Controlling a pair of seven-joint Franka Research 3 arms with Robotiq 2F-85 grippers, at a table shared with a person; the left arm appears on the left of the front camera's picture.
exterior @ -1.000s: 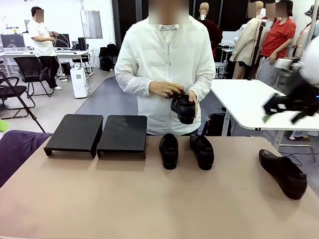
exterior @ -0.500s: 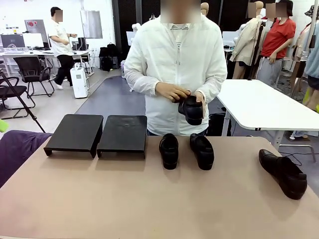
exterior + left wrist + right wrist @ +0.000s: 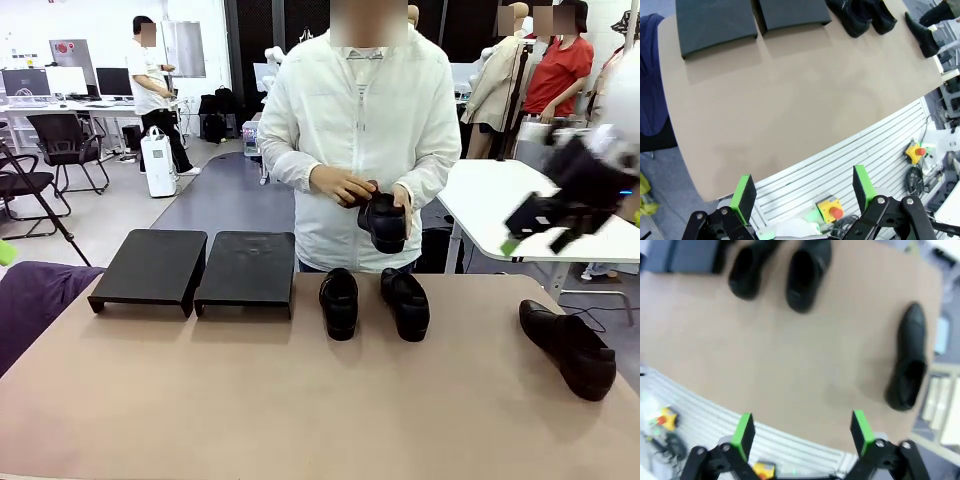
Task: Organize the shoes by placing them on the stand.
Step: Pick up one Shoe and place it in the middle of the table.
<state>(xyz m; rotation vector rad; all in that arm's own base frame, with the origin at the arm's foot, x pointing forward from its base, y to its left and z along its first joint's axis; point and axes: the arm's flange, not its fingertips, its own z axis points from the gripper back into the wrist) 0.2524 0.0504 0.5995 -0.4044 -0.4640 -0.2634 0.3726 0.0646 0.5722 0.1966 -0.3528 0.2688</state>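
While my right gripper (image 3: 802, 427) swings back in, nothing's racked yet.
It and my left gripper (image 3: 805, 192) gape empty; two shoes (image 3: 338, 303) sit just right of the stand (image 3: 150, 262), one farther right, one in the person's hands (image 3: 345, 186).

Smooth, slightly glossy black leather on the shoes (image 3: 339, 302), bit of shine on the toes. Dead matte black on the stand (image 3: 150, 265), plastic or painted metal, can't tell. Smooth matte tan tabletop (image 3: 300, 400). Soft-looking purple cloth (image 3: 30, 300) too.
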